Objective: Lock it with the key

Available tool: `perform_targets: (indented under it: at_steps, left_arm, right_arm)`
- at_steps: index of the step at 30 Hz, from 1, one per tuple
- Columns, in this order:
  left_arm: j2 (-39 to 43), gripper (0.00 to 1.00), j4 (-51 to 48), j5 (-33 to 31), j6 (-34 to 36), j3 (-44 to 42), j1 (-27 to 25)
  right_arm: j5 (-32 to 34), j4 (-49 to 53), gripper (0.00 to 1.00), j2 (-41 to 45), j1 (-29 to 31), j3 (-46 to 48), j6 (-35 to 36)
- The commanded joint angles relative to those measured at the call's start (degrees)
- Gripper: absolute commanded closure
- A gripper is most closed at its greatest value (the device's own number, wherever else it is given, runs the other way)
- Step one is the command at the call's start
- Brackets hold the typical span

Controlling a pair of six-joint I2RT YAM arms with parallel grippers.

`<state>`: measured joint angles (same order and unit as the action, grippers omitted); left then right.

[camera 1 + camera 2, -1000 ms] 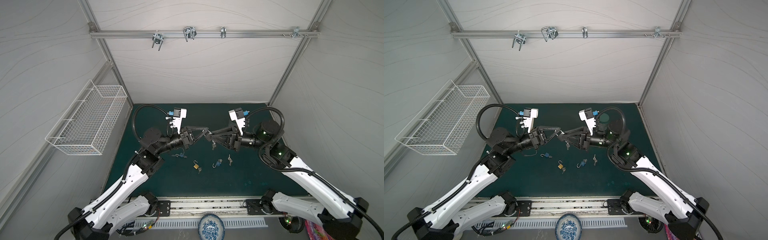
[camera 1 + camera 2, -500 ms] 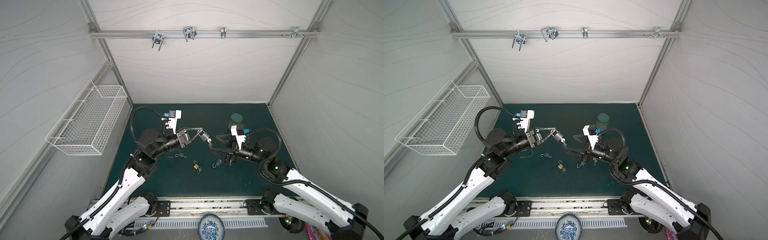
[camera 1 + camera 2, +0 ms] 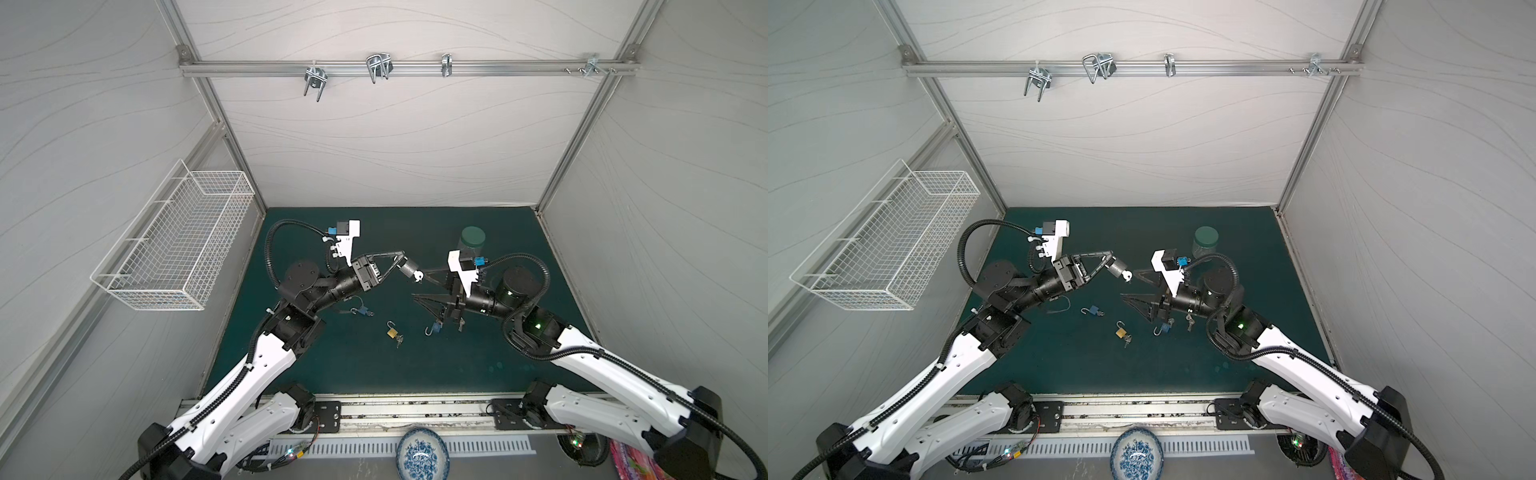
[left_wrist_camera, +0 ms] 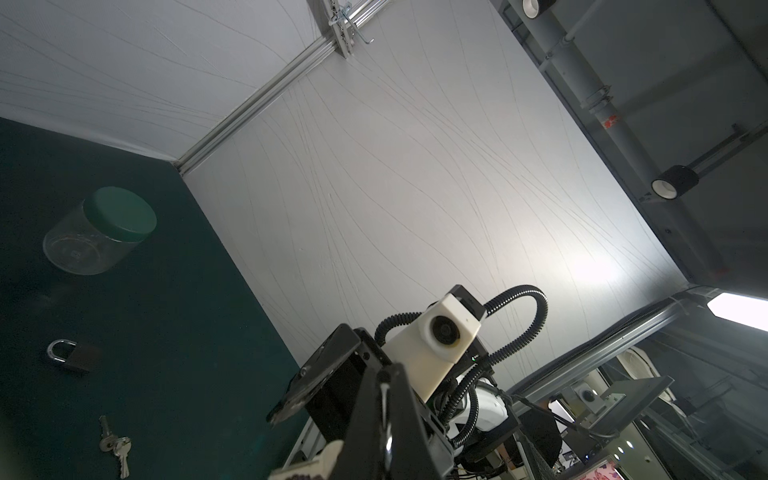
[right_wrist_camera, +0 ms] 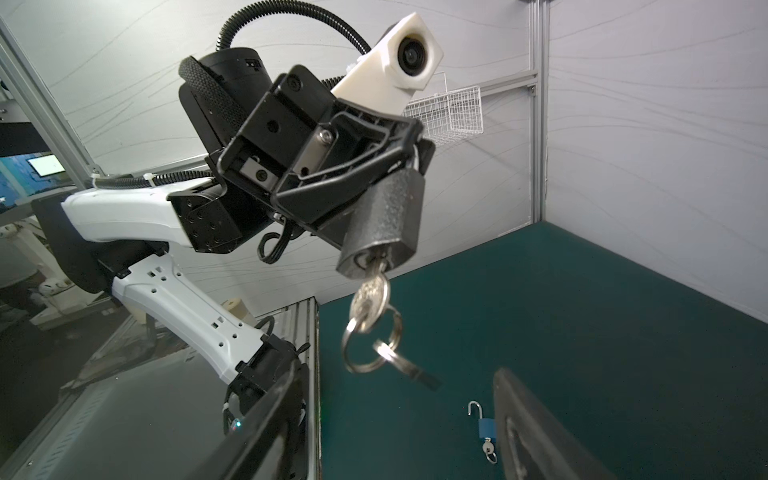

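1. Dark grey metal: the padlock (image 5: 384, 220) hangs from my left claw (image 3: 400, 262), raised above the green mat (image 3: 353, 374) near the middle of the workspace.
2. My left claw is clamped tight on the padlock's top. Its fingers hide the shackle, so I cannot tell whether it is pushed home.
3. The key (image 5: 371, 297) sits in the keyhole on the padlock's underside. A ring (image 5: 365, 349) with 1 spare key (image 5: 411, 368) dangles from it.
4. My right claw (image 3: 419, 284) sits just beside the key, jaws spread apart and gripping nothing.
5. 3 more locks lie on the mat with shackles open: a blue padlock (image 3: 363, 311) near my left arm, a brass padlock (image 3: 391, 332) in the middle, and a second blue padlock (image 3: 435, 328) beneath my right claw.
6. A loose bunch of keys (image 3: 460, 324) lies near that second blue padlock.
7. A clear jar (image 3: 471, 243) with a green lid stands upright behind my right claw, towards the back wall.
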<state>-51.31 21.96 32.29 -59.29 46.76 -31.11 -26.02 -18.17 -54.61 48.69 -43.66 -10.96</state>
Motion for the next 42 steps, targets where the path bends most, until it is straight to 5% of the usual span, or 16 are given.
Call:
perform_targets:
  at_steps: [1,10,42]
  left_arm:
    - [-0.35,1.00,5.83,0.29,-1.73,1.22,0.58]
    - [-1.93,1.00,8.88,1.54,-3.66,0.96,1.63]
    - [-1.86,1.00,10.85,2.33,-5.22,0.58,1.95]
  right_arm:
    - [-1.75,-3.01,0.35,0.12,0.18,-1.75,0.32]
    - [-2.01,-2.31,0.55,0.64,0.15,-2.21,0.24]
    - [2.56,2.44,0.96,1.26,0.16,-3.74,-0.69]
